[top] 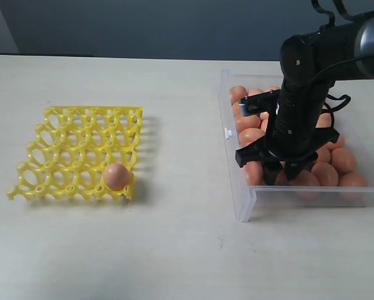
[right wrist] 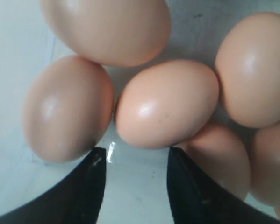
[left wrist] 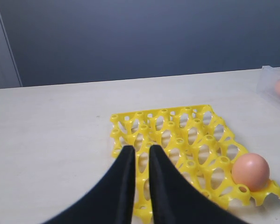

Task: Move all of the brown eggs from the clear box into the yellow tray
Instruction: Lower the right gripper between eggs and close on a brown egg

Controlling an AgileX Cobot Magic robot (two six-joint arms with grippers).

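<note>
My right gripper point(right wrist: 136, 154) hangs open, empty, in the clear box point(top: 244, 200) over tight-packed brown eggs point(right wrist: 165, 102) — closing off-centre could squeeze two or crack one. Left gripper point(left wrist: 138, 149): nearly closed, empty, facing the yellow tray point(top: 62, 144).

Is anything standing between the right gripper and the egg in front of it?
Nothing visible. The right gripper, jaws open, faces the egg; only bare floor of the clear box lies between. Other eggs crowd its sides.
</note>
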